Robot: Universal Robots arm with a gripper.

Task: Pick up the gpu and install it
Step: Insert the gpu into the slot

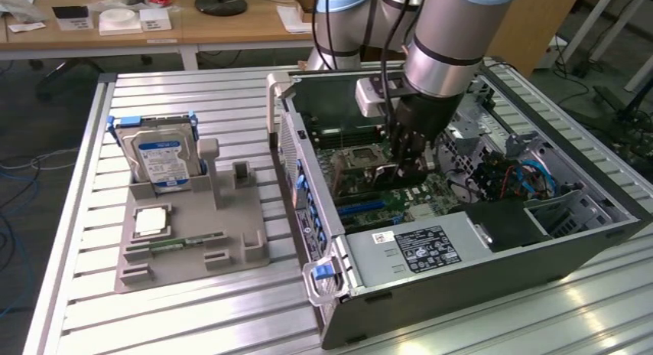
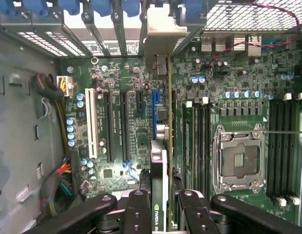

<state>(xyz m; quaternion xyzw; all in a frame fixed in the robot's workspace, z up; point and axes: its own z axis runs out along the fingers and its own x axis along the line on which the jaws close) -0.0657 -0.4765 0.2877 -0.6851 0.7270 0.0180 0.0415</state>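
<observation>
Site: an open computer case (image 1: 490, 263) lies on its side on a slatted metal tabletop (image 1: 204, 317), its interior exposed upward.

Arm: the robot arm (image 1: 444, 34) reaches down into the case from above. The gripper (image 1: 406, 170) is low over the motherboard (image 2: 136, 83), near the middle of the case.

Gripper state: closed on the gpu (image 2: 160, 161). In the wrist view the fingers (image 2: 139, 202) stand on either side of the card and clamp its faces.

Position of the gpu: held on edge, upright to the motherboard. It runs from the gripper toward the rear of the case, where its pale metal bracket (image 2: 163, 29) meets the row of rear slot openings. The card's line falls between the expansion slots, including a white slot (image 2: 92, 122) and a short blue slot (image 2: 156, 105), and the black memory slots (image 2: 199, 141). The empty processor socket (image 2: 241, 158) lies beyond those memory slots. Whether the card's lower edge is seated in a slot cannot be told.

Other items: at the exterior view's left, apart from the case, a grey holder (image 1: 235, 248) rests on the tabletop. It carries a silver hard drive (image 1: 161, 160) with a blue label, standing upright, a processor chip (image 1: 151, 221) lying flat, and a narrow green memory stick (image 1: 189, 242).
</observation>
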